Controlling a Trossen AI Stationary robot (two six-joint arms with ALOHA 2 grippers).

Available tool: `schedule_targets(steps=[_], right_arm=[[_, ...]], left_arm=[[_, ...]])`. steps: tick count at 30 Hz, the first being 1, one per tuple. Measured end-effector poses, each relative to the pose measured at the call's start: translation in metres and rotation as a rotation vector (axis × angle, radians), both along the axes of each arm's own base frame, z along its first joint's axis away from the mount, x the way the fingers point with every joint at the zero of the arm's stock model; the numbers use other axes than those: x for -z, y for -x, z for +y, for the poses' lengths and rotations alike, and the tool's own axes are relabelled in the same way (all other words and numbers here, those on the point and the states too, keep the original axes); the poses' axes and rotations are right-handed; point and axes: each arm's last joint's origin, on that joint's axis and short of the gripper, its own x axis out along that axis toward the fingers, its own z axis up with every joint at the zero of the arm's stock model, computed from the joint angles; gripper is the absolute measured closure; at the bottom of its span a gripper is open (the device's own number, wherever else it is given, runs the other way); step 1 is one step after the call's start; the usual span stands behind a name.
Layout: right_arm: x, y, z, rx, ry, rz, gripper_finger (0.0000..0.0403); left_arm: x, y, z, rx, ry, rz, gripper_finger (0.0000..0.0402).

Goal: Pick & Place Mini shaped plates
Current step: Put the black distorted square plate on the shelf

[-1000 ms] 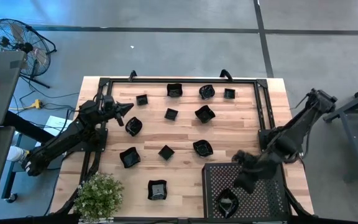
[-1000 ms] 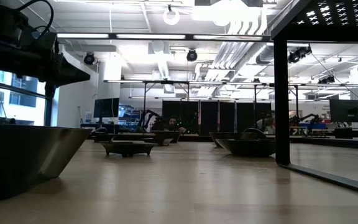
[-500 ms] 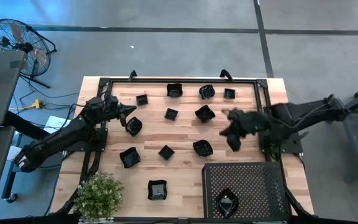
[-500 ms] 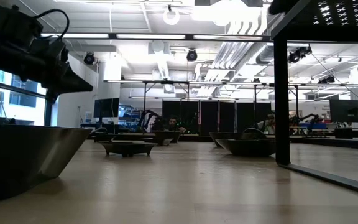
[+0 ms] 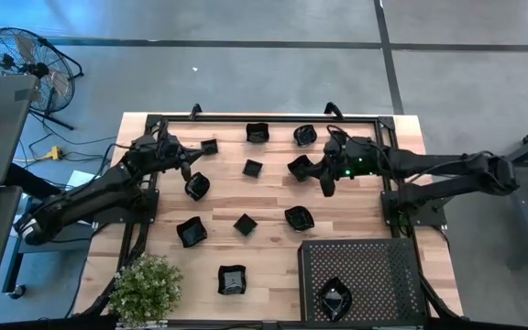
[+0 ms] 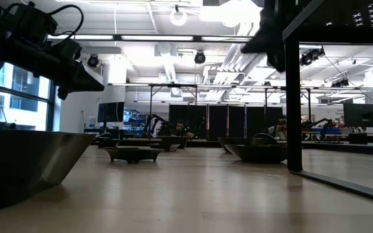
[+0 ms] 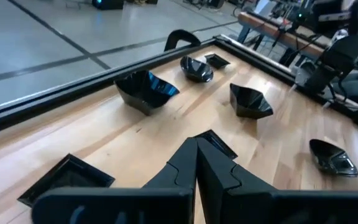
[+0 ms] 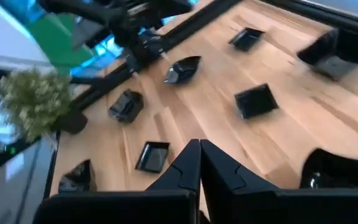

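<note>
Several mini shaped plates, glossy and black, lie scattered flat on the wooden table (image 5: 264, 197), among them a wavy one (image 5: 301, 167), a small square one (image 5: 252, 168) and one beside the left arm (image 5: 197, 186). Another plate (image 5: 335, 298) lies in the perforated black tray (image 5: 374, 266) at the near right. My left gripper (image 5: 193, 156) hangs shut over the far left of the table, above the plates (image 7: 196, 149). My right gripper (image 5: 324, 183) is shut and empty in the air just right of the wavy plate (image 8: 199, 152).
A black metal frame (image 5: 388, 156) borders the work area. A potted plant (image 5: 145, 289) stands at the near left corner. The tray sits raised on a post (image 6: 293, 97). Bare wood shows between the plates in the middle of the table.
My right gripper has swung from above the tray at the near right toward the far edge and the left, turning as it went, and now hangs over the far middle plates. My left gripper has edged a little to the right. The plates have stayed put.
</note>
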Motion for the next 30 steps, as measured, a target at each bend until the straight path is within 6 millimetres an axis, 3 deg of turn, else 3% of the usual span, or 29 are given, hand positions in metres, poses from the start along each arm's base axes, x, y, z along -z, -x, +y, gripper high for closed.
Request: schedule_targets(steps=[9,16,20,25,30], right_arm=[[0.06,0.023,-0.039,0.379,-0.205,0.29,0.0383],[0.09,0.016,-0.058,0.445,-0.24,0.416,0.0303],[0.106,0.007,-0.064,0.46,-0.192,0.465,0.0278],[0.121,-0.003,-0.068,0.437,-0.204,0.468,0.0282],[0.132,-0.004,-0.069,0.439,-0.222,0.508,0.0325]], left_arm=[[0.007,-0.009,0.008,-0.005,0.065,0.076,0.0401],[0.011,-0.013,0.011,-0.005,0.078,0.092,0.0401],[0.011,-0.013,0.012,-0.006,0.076,0.09,0.0401],[0.011,-0.013,0.012,-0.006,0.076,0.09,0.0401],[0.011,-0.013,0.012,-0.006,0.076,0.09,0.0401]])
